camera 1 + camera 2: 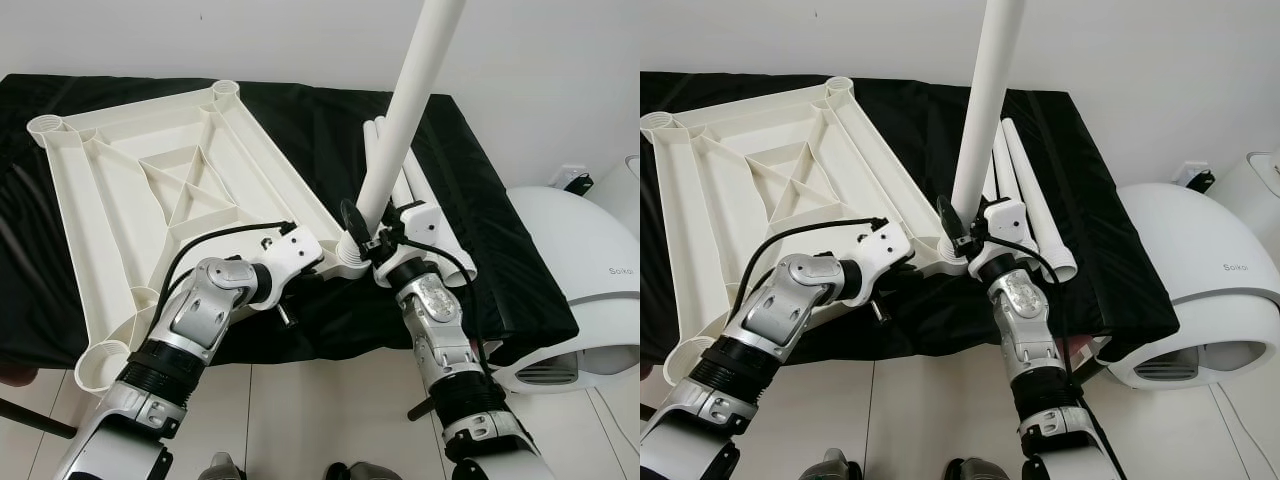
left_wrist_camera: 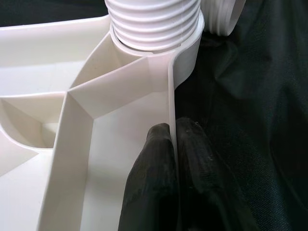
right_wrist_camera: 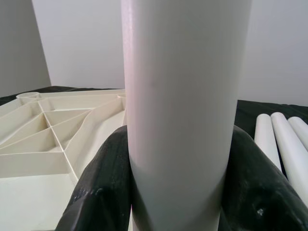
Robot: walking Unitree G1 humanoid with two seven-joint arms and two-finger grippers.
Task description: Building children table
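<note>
A white plastic tabletop [image 1: 150,190] lies upside down on the black-covered table [image 1: 500,240]. A long white leg [image 1: 405,110] stands upright in its near right corner socket [image 1: 350,258]. My right gripper [image 1: 368,232] is shut on the leg just above the socket; in the right wrist view its black fingers [image 3: 103,178] clasp the leg [image 3: 185,96] on both sides. My left gripper [image 2: 173,139] is shut on the tabletop's thin rim [image 2: 171,91] next to that corner. The leg's threaded end [image 2: 154,21] sits in the socket there.
Two or three spare white legs [image 1: 1025,190] lie side by side on the cloth, right of the standing leg. Open sockets show at the other corners [image 1: 225,90] [image 1: 45,125] [image 1: 100,365]. A white rounded appliance [image 1: 585,270] stands on the floor at the right, beside the table.
</note>
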